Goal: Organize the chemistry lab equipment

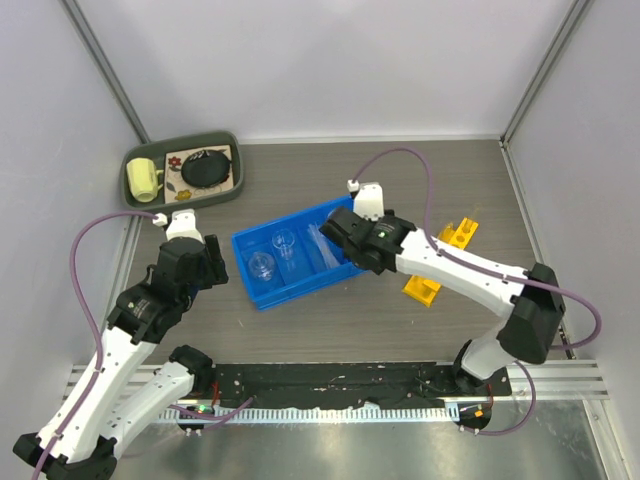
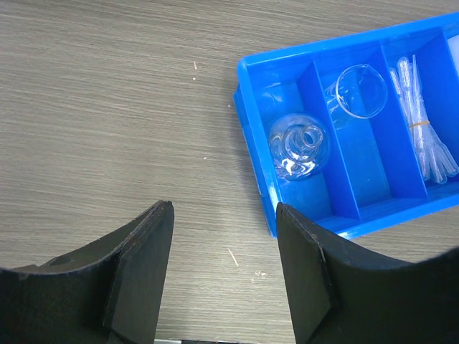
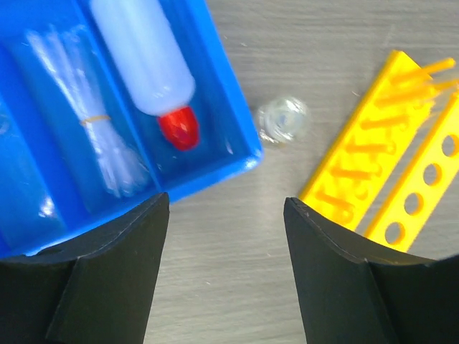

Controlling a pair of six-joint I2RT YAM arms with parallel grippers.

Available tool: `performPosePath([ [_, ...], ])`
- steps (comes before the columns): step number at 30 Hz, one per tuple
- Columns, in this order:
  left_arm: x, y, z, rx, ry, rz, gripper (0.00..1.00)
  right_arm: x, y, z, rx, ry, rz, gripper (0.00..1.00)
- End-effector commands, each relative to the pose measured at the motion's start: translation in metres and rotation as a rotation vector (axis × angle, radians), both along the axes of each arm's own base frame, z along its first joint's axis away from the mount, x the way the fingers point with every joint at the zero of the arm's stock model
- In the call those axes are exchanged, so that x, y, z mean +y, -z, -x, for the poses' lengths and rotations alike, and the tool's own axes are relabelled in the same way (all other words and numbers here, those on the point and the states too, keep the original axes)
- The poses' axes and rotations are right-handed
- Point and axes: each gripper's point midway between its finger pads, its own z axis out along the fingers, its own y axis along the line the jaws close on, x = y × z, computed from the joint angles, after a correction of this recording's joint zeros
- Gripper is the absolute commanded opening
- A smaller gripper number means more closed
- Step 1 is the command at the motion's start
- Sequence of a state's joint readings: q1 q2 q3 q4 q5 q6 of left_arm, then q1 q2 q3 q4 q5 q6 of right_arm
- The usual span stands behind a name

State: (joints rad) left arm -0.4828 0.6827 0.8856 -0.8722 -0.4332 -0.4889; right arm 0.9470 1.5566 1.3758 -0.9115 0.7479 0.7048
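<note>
Grey wood-grain table (image 1: 330, 320) lies under both arms. Right gripper (image 3: 226, 202) hangs with jaws spread wide, nothing between them, just off the end of the blue tray (image 3: 228, 93); the white squeeze bottle (image 3: 143, 54) lies in that end compartment (red cap (image 3: 178, 125) toward the gripper), bundled pipettes (image 3: 93, 129) in the next. A small glass piece (image 3: 283, 120) sits on the table between tray and yellow rack (image 3: 380, 165). Left gripper (image 2: 224, 208), also parted and empty, hovers beside the tray's other end, where a round flask (image 2: 297, 147) and a beaker (image 2: 357, 89) occupy separate compartments
</note>
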Motion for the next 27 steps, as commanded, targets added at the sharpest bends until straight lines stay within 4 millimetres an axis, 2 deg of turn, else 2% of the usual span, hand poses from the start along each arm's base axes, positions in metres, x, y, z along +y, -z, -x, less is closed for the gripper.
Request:
performPosePath([
  [1, -0.004, -0.009, -0.004, -0.043, 0.012, 0.021, 0.63, -0.040, -0.011, 0.012, -0.053, 0.120, -0.037, 0.71],
  [2, -0.004, -0.008, -0.004, -0.041, 0.013, 0.021, 0.63, -0.047, -0.001, 0.017, -0.031, 0.132, -0.033, 0.71],
  [3, -0.004, -0.009, -0.004, -0.043, 0.015, 0.022, 0.63, -0.052, -0.003, 0.021, -0.032, 0.136, -0.049, 0.72],
  [7, -0.005, -0.009, -0.004, -0.044, 0.019, 0.024, 0.63, -0.069, 0.015, 0.035, 0.011, 0.162, -0.037, 0.72],
  [13, -0.006, -0.010, -0.004, -0.047, 0.025, 0.027, 0.63, -0.079, 0.044, 0.046, 0.073, 0.193, -0.020, 0.73],
  [17, -0.007, -0.009, -0.004, -0.045, 0.026, 0.026, 0.63, -0.082, 0.060, 0.042, 0.091, 0.222, -0.011, 0.74],
  [21, -0.006, -0.009, -0.004, -0.044, 0.025, 0.024, 0.63, -0.085, 0.075, 0.030, 0.109, 0.255, -0.049, 0.74],
  [27, -0.006, -0.008, -0.004, -0.040, 0.026, 0.021, 0.63, -0.081, 0.100, 0.020, 0.167, 0.248, -0.072, 0.74],
])
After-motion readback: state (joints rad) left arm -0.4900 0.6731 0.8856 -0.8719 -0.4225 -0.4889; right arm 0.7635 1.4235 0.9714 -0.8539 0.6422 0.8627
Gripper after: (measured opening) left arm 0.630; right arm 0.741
